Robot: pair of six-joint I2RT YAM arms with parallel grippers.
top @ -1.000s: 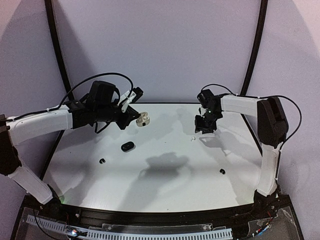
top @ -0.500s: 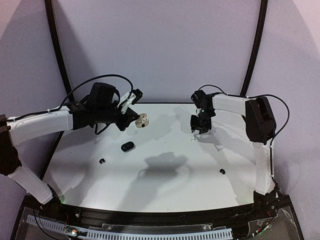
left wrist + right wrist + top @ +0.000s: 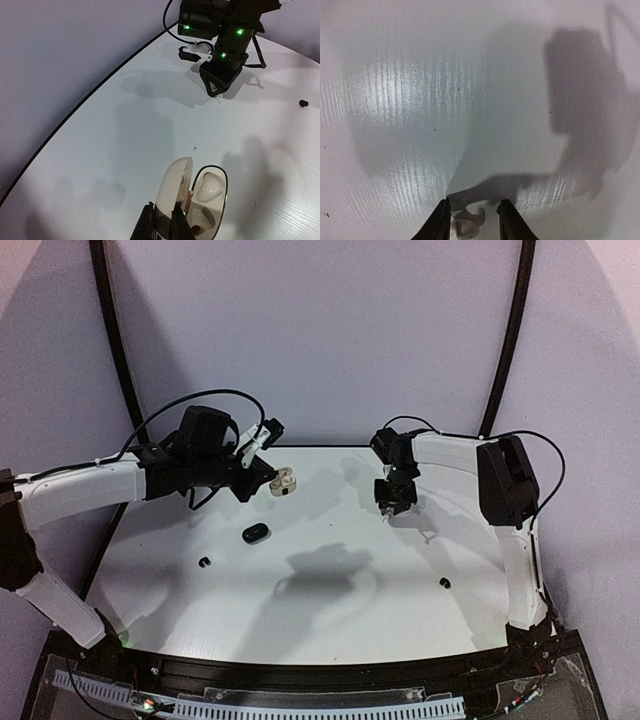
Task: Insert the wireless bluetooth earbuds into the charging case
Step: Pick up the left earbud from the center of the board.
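Observation:
My left gripper (image 3: 163, 220) is shut on the lid of the open white charging case (image 3: 207, 197), holding it above the table's back left (image 3: 286, 480). The case's lower socket is empty; the upper one I cannot judge. My right gripper (image 3: 472, 217) is down at the table, back centre-right (image 3: 389, 507). Its jaws are open around a white earbud (image 3: 467, 226), which lies against the left finger with a gap to the right one. One black earbud (image 3: 205, 562) lies front left. Another black earbud (image 3: 444, 583) lies front right.
A shut black case (image 3: 255, 533) lies on the white table (image 3: 330, 610) below the held case. In the left wrist view the right arm's gripper (image 3: 218, 90) points down onto the table. The table's black back rim (image 3: 330, 446) runs close behind both grippers.
The right gripper has moved left and down onto the white earbud, which now lies between its fingers. The left gripper and the case have barely shifted.

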